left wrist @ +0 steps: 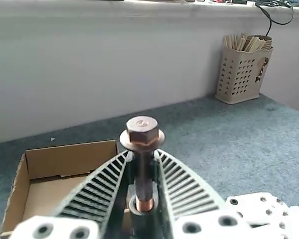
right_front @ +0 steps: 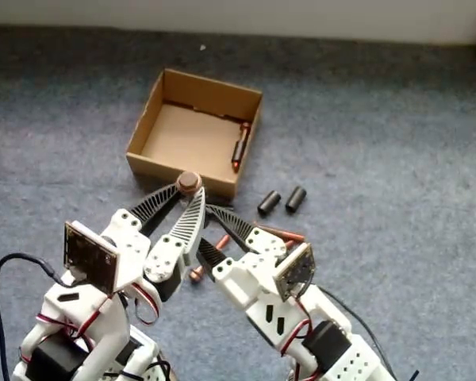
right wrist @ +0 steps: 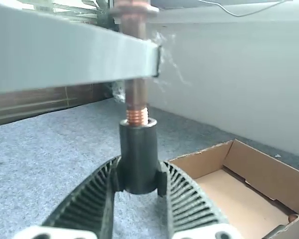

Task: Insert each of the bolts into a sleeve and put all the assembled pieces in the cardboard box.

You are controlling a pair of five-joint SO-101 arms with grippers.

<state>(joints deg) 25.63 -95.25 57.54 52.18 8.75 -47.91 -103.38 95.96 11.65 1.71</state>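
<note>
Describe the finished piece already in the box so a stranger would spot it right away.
Find the open cardboard box on the grey carpet. Inside, against its right wall, lies the assembled piece. Unlike the two bare black sleeves outside, it has copper bolt ends showing.

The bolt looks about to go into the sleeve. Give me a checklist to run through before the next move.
1. Left gripper shut on the bolt: ok.
2. Right gripper shut on the sleeve: ok.
3. Bolt lined up with the sleeve's opening: ok, its threaded tip sits at the mouth.
4. Bolt pushed fully home: not ok, most of the shank stands outside the sleeve.
5. Room in the box: ok, it holds one assembled piece along a side wall.
</note>
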